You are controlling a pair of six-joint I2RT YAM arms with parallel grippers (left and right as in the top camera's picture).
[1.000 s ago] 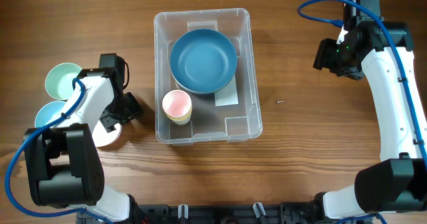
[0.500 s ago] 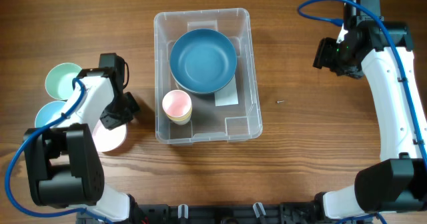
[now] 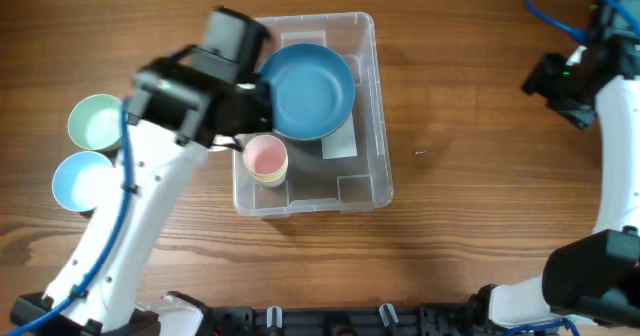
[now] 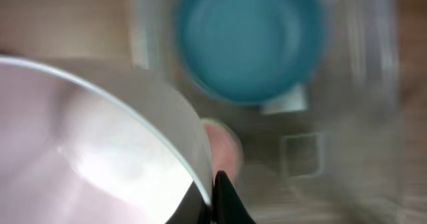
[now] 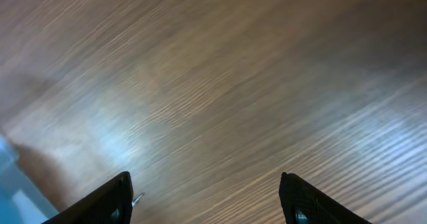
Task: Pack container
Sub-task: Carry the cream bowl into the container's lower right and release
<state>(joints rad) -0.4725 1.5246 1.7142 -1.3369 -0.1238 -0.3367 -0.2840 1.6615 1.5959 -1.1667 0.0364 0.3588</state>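
A: What sits closest to the left hand [image 4: 219,196]?
B: A pale pink round bowl [image 4: 87,137]. The hand is closed on its rim, above the left edge of the large clear plastic rectangular container [image 3: 372,166].
A: Where is that container?
B: In the middle of the wooden table [image 3: 450,226]. It holds a small pink cup [image 3: 265,156] by its left wall and a big blue round bowl [image 3: 305,91] behind that.
A: And the right hand [image 5: 205,184]?
B: Its fingers are spread apart over the table, far right.

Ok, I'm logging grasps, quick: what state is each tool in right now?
Left tool: closed on the rim of a pale bowl.
Right tool: open, holding nothing.
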